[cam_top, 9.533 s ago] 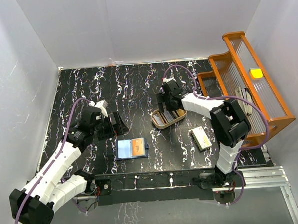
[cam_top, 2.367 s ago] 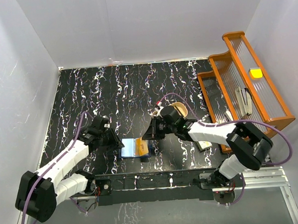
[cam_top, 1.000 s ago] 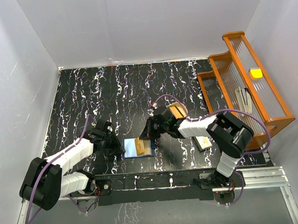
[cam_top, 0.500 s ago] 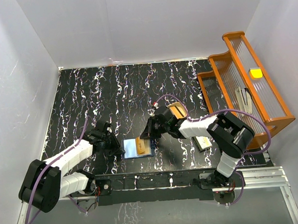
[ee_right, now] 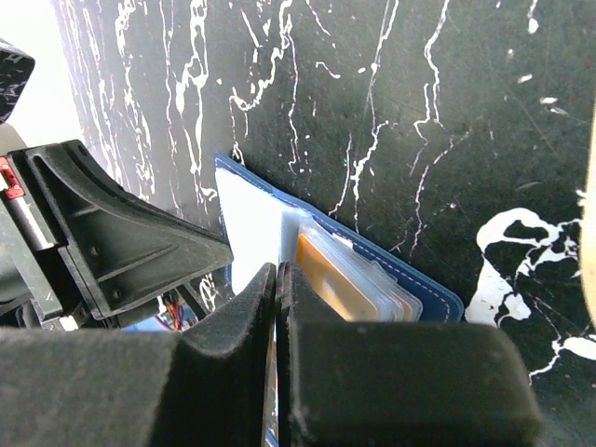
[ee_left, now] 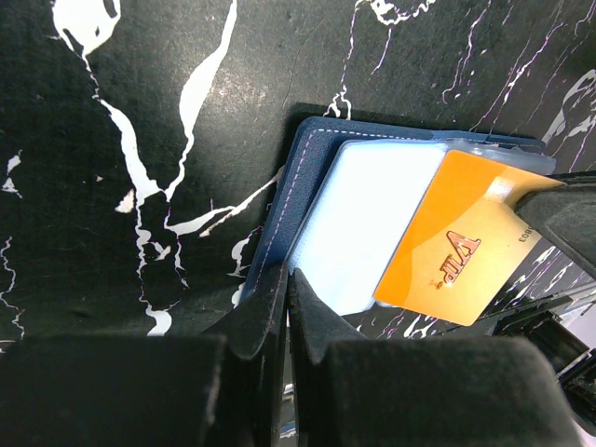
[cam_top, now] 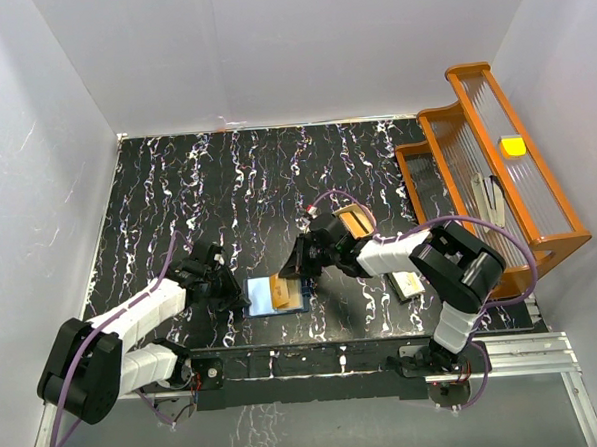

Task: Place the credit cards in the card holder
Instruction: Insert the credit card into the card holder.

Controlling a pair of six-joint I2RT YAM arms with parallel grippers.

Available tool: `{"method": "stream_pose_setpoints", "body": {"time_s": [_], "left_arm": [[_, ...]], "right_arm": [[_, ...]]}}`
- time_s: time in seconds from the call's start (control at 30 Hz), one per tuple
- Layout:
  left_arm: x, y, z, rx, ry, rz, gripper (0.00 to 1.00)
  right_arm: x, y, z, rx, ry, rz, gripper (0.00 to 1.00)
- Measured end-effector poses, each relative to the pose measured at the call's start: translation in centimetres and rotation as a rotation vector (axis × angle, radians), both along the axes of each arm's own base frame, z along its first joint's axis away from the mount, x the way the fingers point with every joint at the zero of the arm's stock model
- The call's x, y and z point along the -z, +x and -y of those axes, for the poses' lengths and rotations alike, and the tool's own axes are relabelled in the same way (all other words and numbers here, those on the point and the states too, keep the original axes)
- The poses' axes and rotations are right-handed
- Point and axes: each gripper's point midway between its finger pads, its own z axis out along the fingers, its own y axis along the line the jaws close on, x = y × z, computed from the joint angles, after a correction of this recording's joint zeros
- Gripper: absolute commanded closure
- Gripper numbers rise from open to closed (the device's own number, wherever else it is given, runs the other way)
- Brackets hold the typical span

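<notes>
Left gripper (ee_left: 285, 279) was clenched on the card holder's (ee_left: 300, 186) left edge; right gripper (ee_right: 277, 276) pinched an orange card (ee_left: 447, 242).
Card holder lay open on the bench (cam_top: 177, 190) between the two arms, pale inside facing up. Orange card sat tilted across that pale inside.

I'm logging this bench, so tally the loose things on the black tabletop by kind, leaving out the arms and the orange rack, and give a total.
card holder: 1
orange card: at least 2
tan tray: 1
cream block: 1
Total: at least 5
</notes>
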Motion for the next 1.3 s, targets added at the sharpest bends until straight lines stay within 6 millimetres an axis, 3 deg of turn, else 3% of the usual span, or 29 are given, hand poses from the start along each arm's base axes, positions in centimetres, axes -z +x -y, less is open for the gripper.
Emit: {"method": "stream_pose_setpoints", "body": {"time_s": [0.7, 1.3], "left_arm": [[0.0, 0.0, 0.0, 0.001, -0.003, 0.001, 0.98], [0.0, -0.1, 0.2, 0.007, -0.011, -0.006, 0.98]], "right_arm": [[1.2, -0.1, 0.3, 0.018, -0.013, -0.021, 1.00], [1.0, -0.1, -0.2, 0.004, 0.023, -0.023, 1.00]]}}
